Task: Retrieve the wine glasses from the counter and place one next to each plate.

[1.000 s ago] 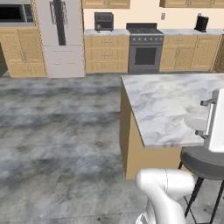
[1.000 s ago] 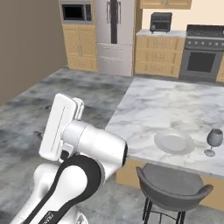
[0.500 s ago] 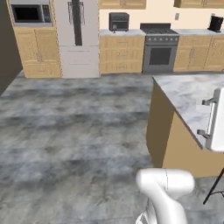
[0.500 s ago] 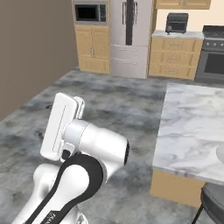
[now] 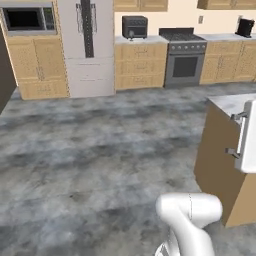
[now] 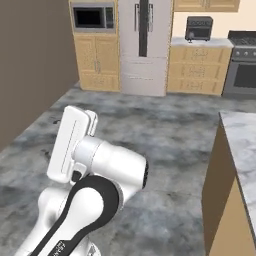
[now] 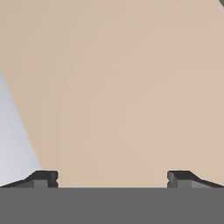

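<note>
Our gripper [image 7: 112, 179] stands with jaws wide apart, holding nothing, facing what may be a plain beige wall; the marble surface [image 6: 244, 145] lies beside the arm.

Glossy white rounded arm [image 6: 100, 165], black joint band, small dark tool [image 7: 112, 178] tips

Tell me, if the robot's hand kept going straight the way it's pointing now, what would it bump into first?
Probably a plain beige surface, likely a wall or ceiling. It lies straight ahead between the open fingers; nothing else stands in the way, though its distance is unclear.
</note>
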Controlling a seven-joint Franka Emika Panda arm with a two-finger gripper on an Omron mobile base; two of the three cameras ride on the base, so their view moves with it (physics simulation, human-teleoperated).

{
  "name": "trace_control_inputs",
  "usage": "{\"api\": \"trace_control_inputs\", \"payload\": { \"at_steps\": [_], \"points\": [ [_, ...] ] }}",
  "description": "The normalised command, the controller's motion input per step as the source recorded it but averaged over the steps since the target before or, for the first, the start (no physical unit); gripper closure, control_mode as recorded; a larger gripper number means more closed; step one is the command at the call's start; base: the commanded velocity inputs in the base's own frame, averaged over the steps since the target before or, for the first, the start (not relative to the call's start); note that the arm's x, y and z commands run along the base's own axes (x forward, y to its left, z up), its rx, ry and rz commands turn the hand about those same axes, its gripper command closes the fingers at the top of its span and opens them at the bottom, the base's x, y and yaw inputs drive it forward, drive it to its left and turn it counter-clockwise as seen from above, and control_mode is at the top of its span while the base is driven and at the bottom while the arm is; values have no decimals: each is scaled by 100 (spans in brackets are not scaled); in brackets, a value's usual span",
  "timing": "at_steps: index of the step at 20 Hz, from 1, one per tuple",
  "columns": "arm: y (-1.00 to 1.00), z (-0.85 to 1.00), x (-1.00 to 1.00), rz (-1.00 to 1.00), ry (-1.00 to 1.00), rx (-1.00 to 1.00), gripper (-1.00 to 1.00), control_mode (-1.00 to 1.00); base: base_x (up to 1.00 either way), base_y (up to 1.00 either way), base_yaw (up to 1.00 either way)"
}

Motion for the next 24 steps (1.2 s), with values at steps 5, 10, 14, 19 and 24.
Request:
{"api": "trace_control_inputs", "payload": {
  "at_steps": [5,10,14,19,24],
  "points": [
    [0,0,0,0,0,0,-100,100,100,97,-31],
    [0,0,0,0,0,0,-100,100,100,25,-15],
    [0,0,0,0,0,0,-100,100,100,-1,0],
    [0,0,0,0,0,0,-100,100,100,-30,3],
    [0,0,0,0,0,0,-100,100,100,-61,7]
  ]
}}
